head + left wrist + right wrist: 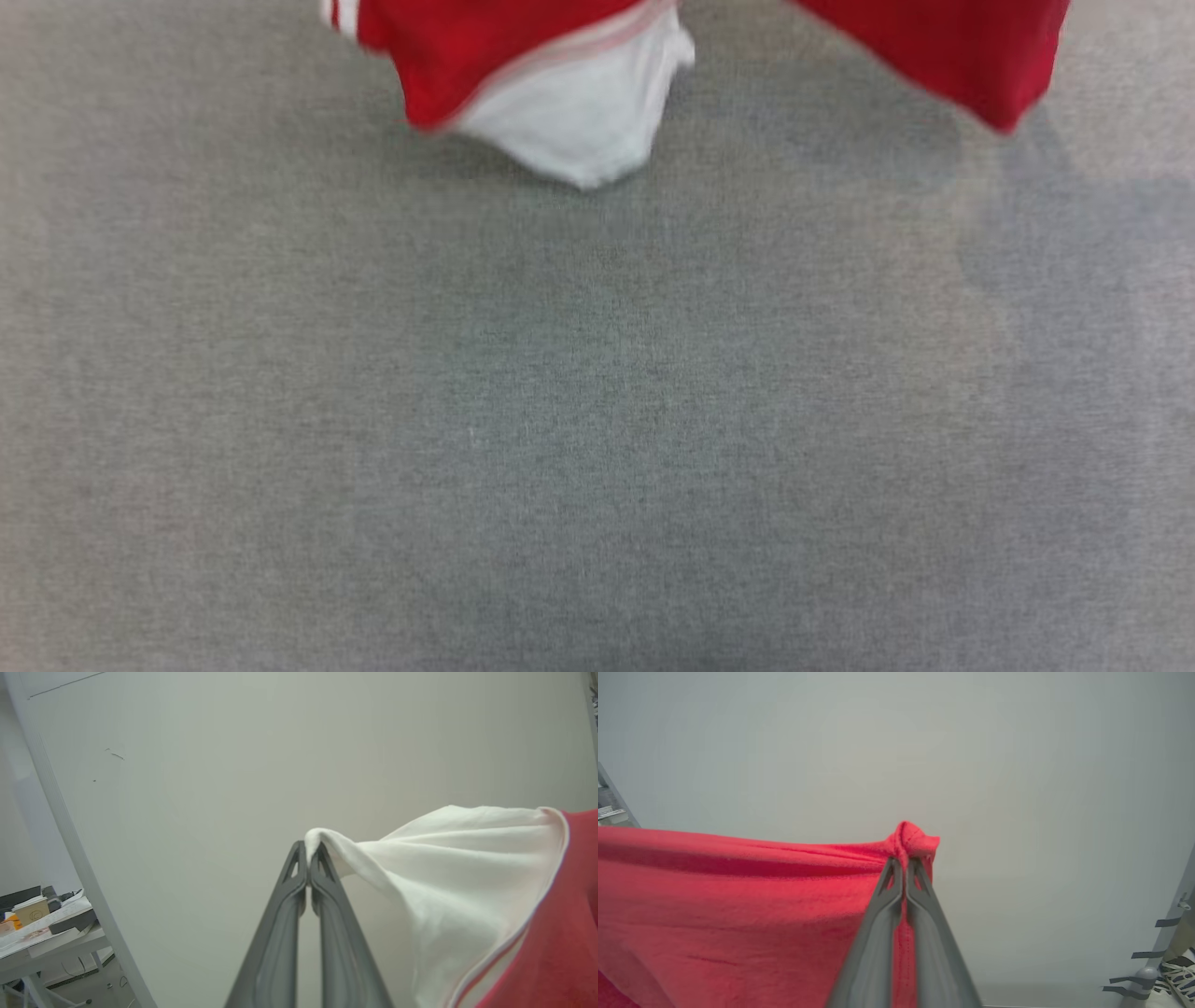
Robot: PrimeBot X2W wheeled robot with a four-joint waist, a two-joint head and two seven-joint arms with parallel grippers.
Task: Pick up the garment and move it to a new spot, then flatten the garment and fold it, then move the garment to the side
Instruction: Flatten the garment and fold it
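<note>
The garment (485, 56) hangs in the air at the top of the head view, red cloth with a white sleeve (583, 112) drooping toward the grey surface; its lettering is hidden. In the left wrist view my left gripper (308, 851) is shut on the tip of the white sleeve (467, 858), with the red body (570, 933) to the right. In the right wrist view my right gripper (905, 863) is shut on a bunched red corner of the garment (738, 905), which stretches away to the left.
A grey cloth-covered table (597, 420) lies under the hanging shirt. A pale wall (280, 765) stands behind both grippers. At the lower left of the left wrist view is a white desk (51, 942) with boxes and papers. A striped shoe (1178, 973) shows at the right wrist view's lower right.
</note>
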